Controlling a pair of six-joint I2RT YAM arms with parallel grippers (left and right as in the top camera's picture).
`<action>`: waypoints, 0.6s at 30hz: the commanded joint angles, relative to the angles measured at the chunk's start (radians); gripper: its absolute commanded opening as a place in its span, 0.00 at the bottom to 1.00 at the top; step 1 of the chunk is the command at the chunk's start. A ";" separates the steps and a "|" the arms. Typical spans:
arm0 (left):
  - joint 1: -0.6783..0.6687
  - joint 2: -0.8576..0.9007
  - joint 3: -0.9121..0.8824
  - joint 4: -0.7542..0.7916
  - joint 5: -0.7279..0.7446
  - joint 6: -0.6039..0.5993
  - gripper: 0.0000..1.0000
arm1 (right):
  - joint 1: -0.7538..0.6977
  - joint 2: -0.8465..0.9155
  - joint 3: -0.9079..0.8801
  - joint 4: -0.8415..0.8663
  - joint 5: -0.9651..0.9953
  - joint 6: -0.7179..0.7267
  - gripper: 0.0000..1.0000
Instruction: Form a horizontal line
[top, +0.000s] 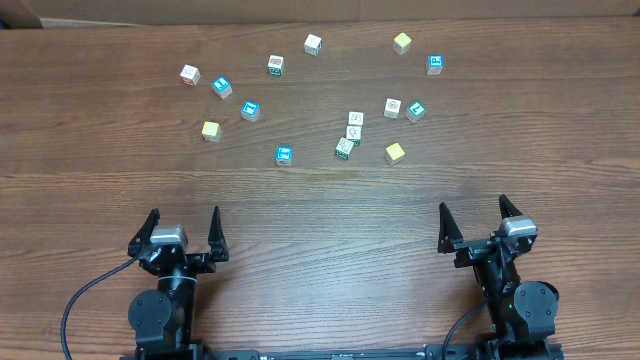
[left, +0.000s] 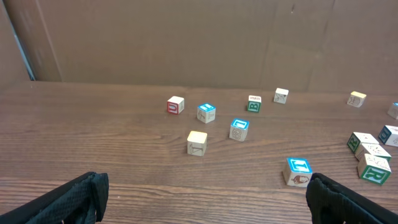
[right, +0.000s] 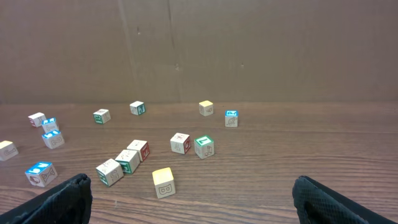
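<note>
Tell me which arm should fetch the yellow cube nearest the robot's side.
Right. The yellow cube lies on that side, nearer the open, empty right end effector; the left end effector, also open, sits farther away.

Legible text: none that we can read with confidence.

- Blue-topped cube (left: 299, 167): we see a white icon on its top face, a boxy outline, not a letter we can name.
- Red-marked white cube (left: 175, 104): red-framed print on its side, too small to read.
- Green-marked white cube (left: 254, 104): green-framed print, perhaps a letter; we cannot tell which.
- Pale yellow cube (right: 163, 182): faint line drawing on its front face, with no words we can make out.
</note>
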 joint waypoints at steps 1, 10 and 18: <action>-0.003 -0.011 -0.003 -0.003 -0.006 0.023 1.00 | 0.007 -0.012 -0.010 0.008 0.005 -0.005 1.00; -0.003 -0.011 -0.003 -0.003 -0.006 0.023 1.00 | 0.007 -0.012 -0.010 0.008 0.005 -0.005 1.00; -0.003 -0.011 -0.003 -0.003 -0.006 0.023 1.00 | 0.007 -0.012 -0.010 0.008 0.005 -0.005 1.00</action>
